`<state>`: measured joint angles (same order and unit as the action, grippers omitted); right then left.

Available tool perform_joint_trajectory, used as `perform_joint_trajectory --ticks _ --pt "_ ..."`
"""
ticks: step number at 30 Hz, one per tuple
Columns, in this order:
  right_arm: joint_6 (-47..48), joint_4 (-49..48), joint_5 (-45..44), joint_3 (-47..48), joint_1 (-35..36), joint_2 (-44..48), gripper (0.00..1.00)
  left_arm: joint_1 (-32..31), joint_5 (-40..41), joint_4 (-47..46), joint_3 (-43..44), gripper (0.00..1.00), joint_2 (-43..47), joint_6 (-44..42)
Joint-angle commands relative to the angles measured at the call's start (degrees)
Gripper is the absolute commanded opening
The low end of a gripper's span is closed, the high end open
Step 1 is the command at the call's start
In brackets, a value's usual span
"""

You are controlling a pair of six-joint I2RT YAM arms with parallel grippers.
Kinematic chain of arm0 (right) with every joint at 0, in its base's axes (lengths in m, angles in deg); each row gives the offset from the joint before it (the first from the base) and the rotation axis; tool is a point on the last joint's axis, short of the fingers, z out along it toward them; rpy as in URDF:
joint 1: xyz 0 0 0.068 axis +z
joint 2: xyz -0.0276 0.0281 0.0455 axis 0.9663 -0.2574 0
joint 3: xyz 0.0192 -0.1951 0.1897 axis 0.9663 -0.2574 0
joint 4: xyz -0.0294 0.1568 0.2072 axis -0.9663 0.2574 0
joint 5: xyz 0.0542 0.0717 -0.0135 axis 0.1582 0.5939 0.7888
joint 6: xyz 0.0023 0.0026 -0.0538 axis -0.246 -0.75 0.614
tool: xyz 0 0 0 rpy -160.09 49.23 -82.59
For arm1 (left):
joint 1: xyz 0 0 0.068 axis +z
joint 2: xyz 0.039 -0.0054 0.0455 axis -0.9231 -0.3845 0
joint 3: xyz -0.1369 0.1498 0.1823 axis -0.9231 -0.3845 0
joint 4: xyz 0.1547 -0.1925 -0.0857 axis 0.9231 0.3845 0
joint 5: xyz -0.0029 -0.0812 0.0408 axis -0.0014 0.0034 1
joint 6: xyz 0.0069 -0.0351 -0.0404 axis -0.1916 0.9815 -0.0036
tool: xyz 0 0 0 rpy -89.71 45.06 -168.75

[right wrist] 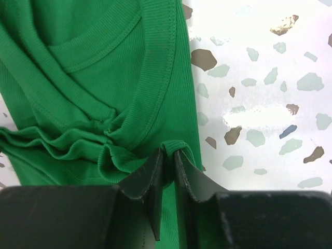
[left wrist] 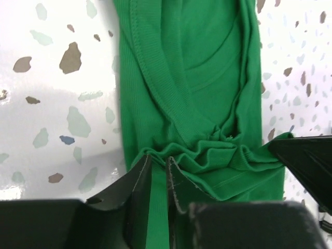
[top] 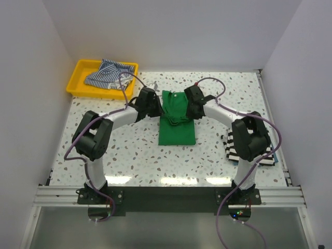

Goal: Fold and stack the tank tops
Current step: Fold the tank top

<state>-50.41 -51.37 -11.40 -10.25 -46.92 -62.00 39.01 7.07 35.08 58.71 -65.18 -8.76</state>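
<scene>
The green tank top (top: 176, 122) lies at the table's middle, its lower half flat and its upper part bunched between both grippers. In the left wrist view my left gripper (left wrist: 158, 158) stands at the left edge of the green tank top (left wrist: 187, 78), jaws a narrow gap apart with flat cloth showing through. My right gripper (right wrist: 169, 151) is shut on a small loop of the green tank top (right wrist: 104, 62) at its right edge. From above, the left gripper (top: 162, 110) and right gripper (top: 185, 109) flank the bunched cloth. The blue-and-white striped tank top (top: 109, 72) lies crumpled in the tray. The black-and-white striped tank top (top: 230, 148) lies folded under the right arm.
A yellow tray (top: 78, 78) sits at the back left corner. White walls close in the table on the left, back and right. The right arm's elbow (top: 249, 137) hangs over the striped top at the right edge.
</scene>
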Motion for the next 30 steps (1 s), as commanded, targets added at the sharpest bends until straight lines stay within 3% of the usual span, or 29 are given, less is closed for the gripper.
perform_joint_trajectory --ticks 1,4,7,10,13,16,19,22,26,30 --pt "1.2 -1.7 0.1 2.0 -0.2 2.2 0.15 0.4 -1.9 -3.9 2.0 0.18 1.3 -1.7" --pt "1.1 -2.4 -0.3 1.5 -0.1 3.3 0.11 0.4 -2.0 -4.0 2.0 0.15 1.9 -1.8" --pt "1.1 -1.6 -0.9 2.6 -0.2 2.8 0.14 0.6 -1.1 -2.0 3.5 0.11 1.0 -1.9" --pt "0.8 -0.6 -2.0 4.0 -0.7 0.9 0.27 1.1 -0.9 -1.3 3.7 0.11 0.7 -1.2" --pt "0.6 -0.6 -2.6 4.2 -1.9 -0.3 0.4 1.1 -0.8 -1.9 2.3 0.2 2.9 -1.4" --pt "1.1 -1.0 -3.4 3.9 -3.0 1.1 0.6 1.0 -1.0 -1.4 0.0 0.33 5.7 -1.5" --pt "2.6 -1.3 -3.6 3.6 -2.7 4.2 0.65 0.8 -1.8 -1.6 -4.6 0.35 9.6 -0.5" --pt "3.8 -0.5 -6.3 2.6 1.2 7.3 0.64 -0.6 -2.5 -3.3 -9.7 0.3 13.0 0.8" --pt "3.7 -1.0 -8.0 0.0 4.9 7.9 0.61 -2.9 -4.4 -5.0 -13.2 0.13 14.6 2.6" --pt "3.3 -3.5 -8.0 -1.8 6.4 5.6 0.38 -6.3 -4.6 -5.5 -12.6 0.1 13.9 3.5"
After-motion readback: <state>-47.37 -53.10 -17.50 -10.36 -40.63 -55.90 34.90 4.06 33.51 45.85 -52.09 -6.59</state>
